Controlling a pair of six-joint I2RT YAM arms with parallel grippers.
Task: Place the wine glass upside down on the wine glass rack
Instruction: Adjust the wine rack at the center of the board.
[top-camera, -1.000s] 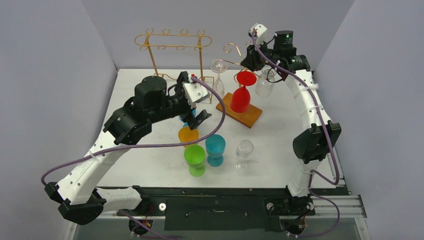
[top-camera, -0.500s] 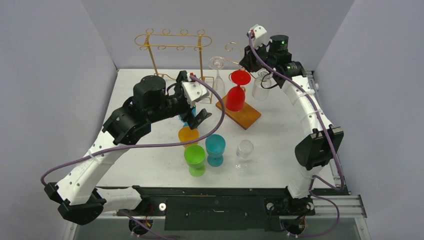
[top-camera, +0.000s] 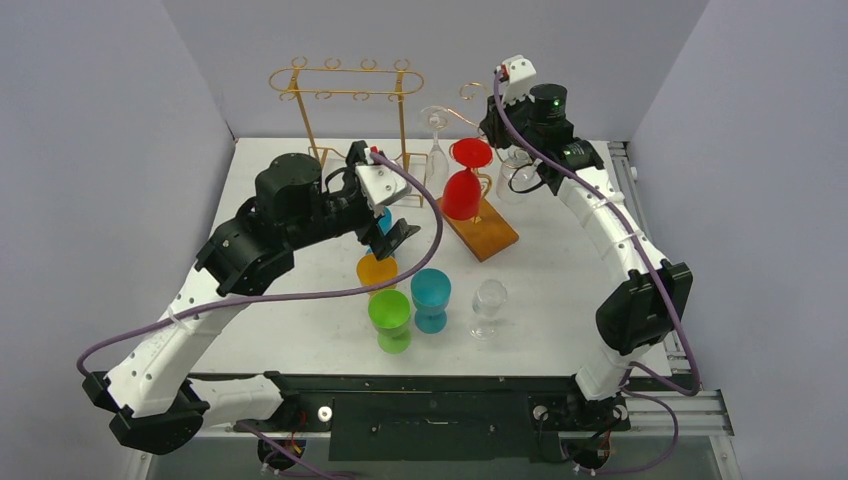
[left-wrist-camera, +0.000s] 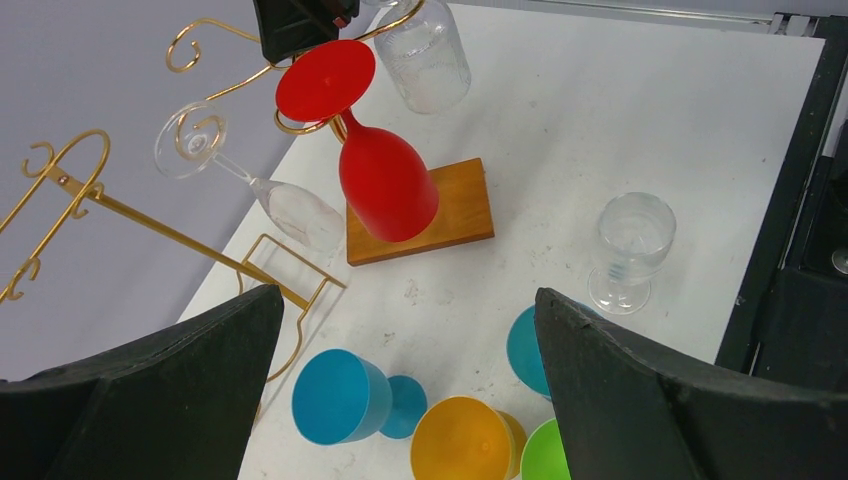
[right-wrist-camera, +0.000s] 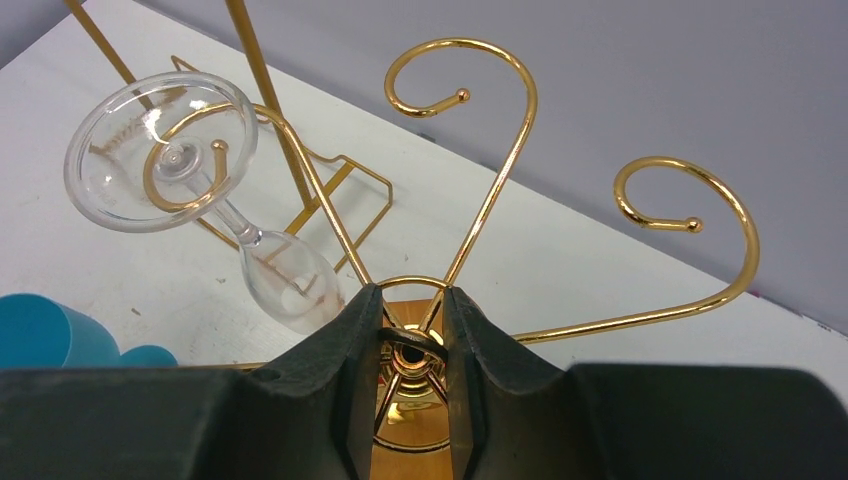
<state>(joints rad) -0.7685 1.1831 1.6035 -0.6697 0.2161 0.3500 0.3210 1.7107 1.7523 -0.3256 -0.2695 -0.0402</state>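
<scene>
The red glass (left-wrist-camera: 385, 185) is hung upside down, tilted, from a hook of the rack (left-wrist-camera: 465, 205), with its bowl over the wooden base. The right gripper's (right-wrist-camera: 408, 320) jaws are closed narrowly on the rack's gold hub, and its lower part is hidden by them. The left gripper's (left-wrist-camera: 405, 300) jaws are spread wide, with nothing grasped, above the bench (left-wrist-camera: 620, 130). The green cup (left-wrist-camera: 538, 458) is cut off.

On the white table (top-camera: 580, 300) are stood a brown wooden rack base (top-camera: 490, 232), a gold wire rack (top-camera: 303, 120), an orange plastic goblet (top-camera: 376, 268), a green plastic goblet (top-camera: 389, 318), a blue plastic goblet (top-camera: 431, 297) and a clear stemmed glass (top-camera: 488, 305).
</scene>
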